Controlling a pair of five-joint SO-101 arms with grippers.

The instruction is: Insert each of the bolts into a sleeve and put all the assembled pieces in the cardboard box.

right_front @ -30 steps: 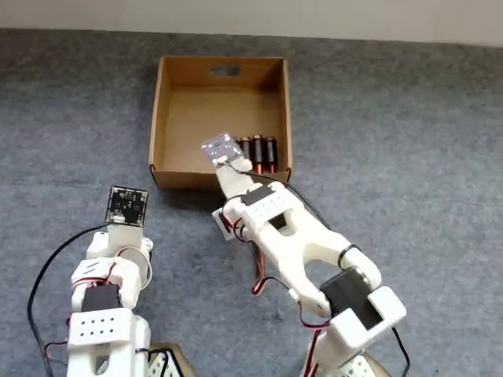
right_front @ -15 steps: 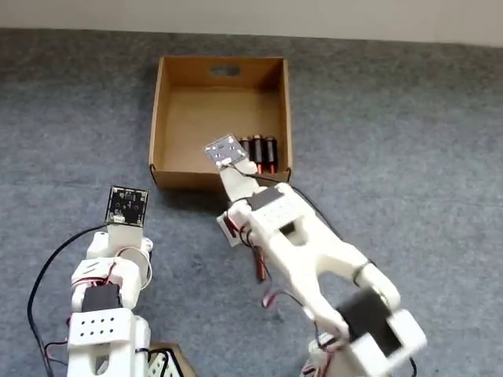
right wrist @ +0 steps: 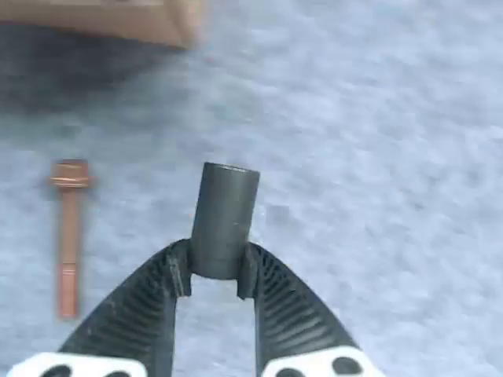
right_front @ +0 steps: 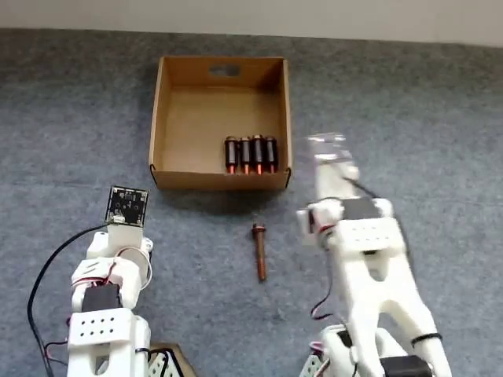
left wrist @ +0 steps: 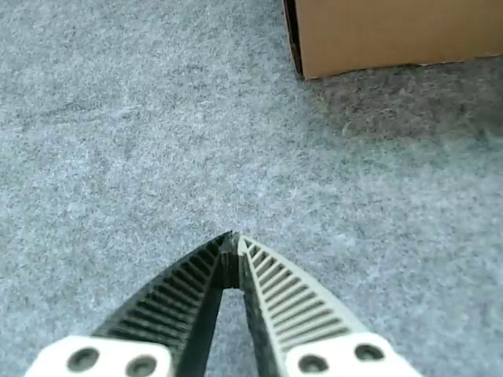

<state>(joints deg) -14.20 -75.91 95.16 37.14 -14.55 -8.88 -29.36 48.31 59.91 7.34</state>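
Grips a dark sleeve [right wrist: 224, 216] by one end in the right gripper [right wrist: 214, 271], fingers part open around it, over the carpet [right_front: 440, 141] beside the box [right_front: 161, 118]. Holds the left gripper [left wrist: 230, 243] pinched shut on nothing. Shows one bolt [right_front: 258, 251] loose on the carpet before the box, and four finished pieces [right_front: 251, 155] inside along its near wall. Risks a slip (thin hold, right at the sleeve's end): could tilt or drop the sleeve, or jam if bore and shank meet askew.
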